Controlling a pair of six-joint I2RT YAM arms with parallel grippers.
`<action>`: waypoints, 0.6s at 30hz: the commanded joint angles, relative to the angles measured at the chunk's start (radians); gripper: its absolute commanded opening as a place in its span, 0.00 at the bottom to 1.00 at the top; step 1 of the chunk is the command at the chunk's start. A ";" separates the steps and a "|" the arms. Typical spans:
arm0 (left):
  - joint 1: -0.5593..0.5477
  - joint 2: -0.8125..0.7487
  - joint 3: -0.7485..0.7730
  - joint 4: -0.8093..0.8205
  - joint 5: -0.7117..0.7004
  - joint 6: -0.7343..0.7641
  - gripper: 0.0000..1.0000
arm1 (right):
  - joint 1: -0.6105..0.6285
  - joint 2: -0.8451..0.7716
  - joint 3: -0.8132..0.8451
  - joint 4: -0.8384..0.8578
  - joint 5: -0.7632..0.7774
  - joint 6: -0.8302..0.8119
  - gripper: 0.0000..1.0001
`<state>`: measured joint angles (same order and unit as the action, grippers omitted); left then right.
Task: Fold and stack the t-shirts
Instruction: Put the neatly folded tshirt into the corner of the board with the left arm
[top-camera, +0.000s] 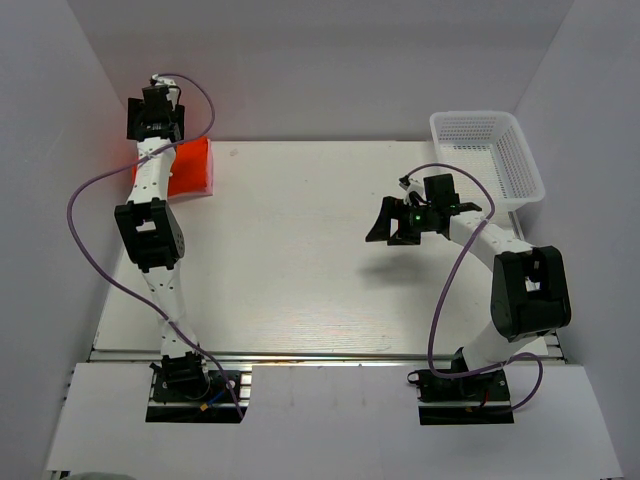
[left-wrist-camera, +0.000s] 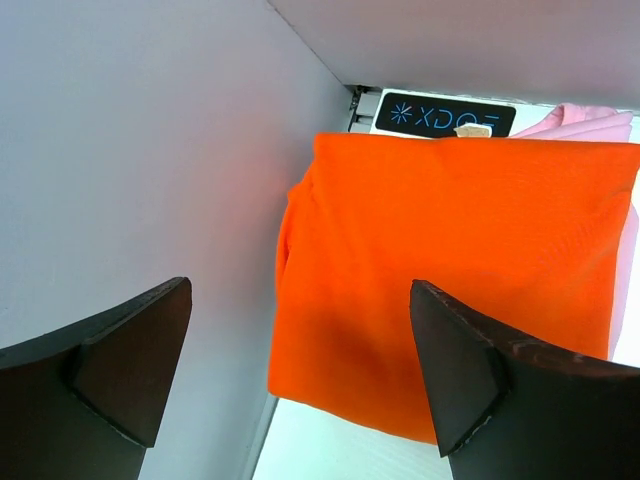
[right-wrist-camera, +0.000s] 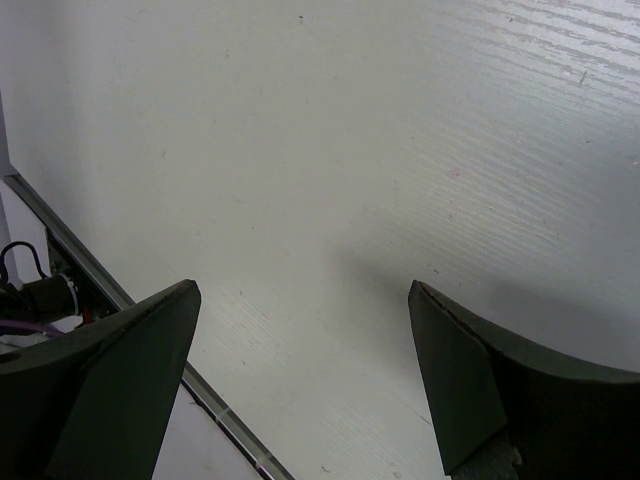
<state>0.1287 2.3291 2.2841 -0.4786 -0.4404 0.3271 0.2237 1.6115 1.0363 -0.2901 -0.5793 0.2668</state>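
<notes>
The 2 t-shirts sit at the far left corner of the table (top-camera: 300, 260). The orange t-shirt (left-wrist-camera: 460, 260), folded to a rectangle, lies on the pink t-shirt (left-wrist-camera: 598, 122), which shows only as a strip along one side, so the stack looks finished. The left gripper (left-wrist-camera: 300, 290) hangs over the pile, fingers wide and empty, a pose suited to letting go. The right gripper (right-wrist-camera: 303, 290) hovers over bare tabletop nearer the right edge, also wide and empty, probably parked clear of the work. The basket (top-camera: 520, 165) stands at the far right corner.
</notes>
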 joint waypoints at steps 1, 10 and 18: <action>-0.004 -0.033 -0.008 0.012 -0.017 -0.010 1.00 | -0.001 -0.015 0.030 0.000 -0.007 0.006 0.90; -0.024 -0.227 -0.168 -0.101 0.291 -0.204 1.00 | -0.001 -0.097 -0.056 0.095 -0.031 0.029 0.90; -0.251 -0.598 -0.725 0.115 0.425 -0.417 1.00 | -0.004 -0.243 -0.209 0.195 -0.010 0.066 0.90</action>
<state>-0.0093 1.9358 1.7306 -0.4816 -0.0963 0.0246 0.2237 1.4303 0.8658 -0.1627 -0.5831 0.3164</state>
